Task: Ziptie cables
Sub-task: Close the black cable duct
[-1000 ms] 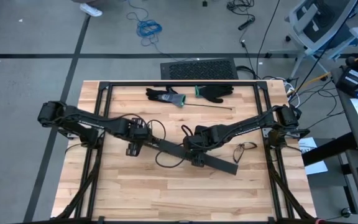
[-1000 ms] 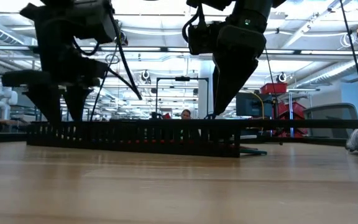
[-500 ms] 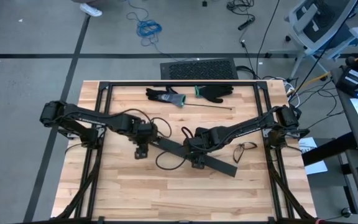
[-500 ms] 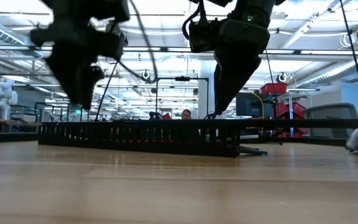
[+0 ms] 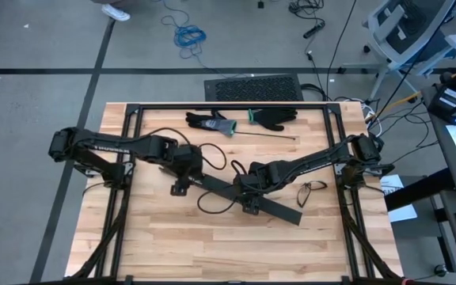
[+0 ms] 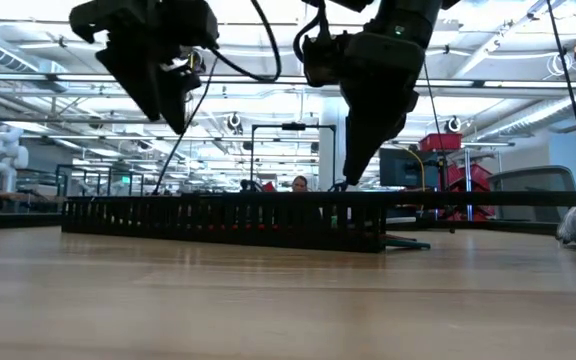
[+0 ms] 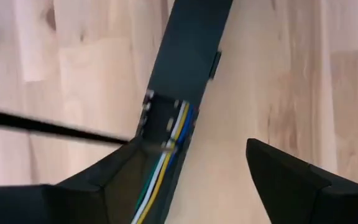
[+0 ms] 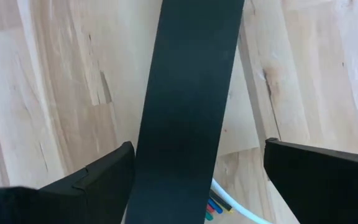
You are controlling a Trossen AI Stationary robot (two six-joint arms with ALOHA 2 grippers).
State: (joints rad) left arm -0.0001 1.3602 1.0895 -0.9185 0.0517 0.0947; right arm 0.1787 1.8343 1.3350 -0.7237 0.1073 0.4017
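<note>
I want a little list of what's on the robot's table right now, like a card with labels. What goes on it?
table: wooden top
black duct: long slotted plastic channel lying slantwise mid-table
cables: yellow, white, blue and green wires inside the duct
left gripper: open, raised above the duct's end
right gripper: open, straddling the duct's lid
gloves: two dark gloves at the table's far edge
loose black cord: looping beside the duct

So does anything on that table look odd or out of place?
Mildly: the black duct lies slanted across the table with the coloured cables inside it, still loose; no ziptie shows around them. Two gloves lie at the far edge.
</note>
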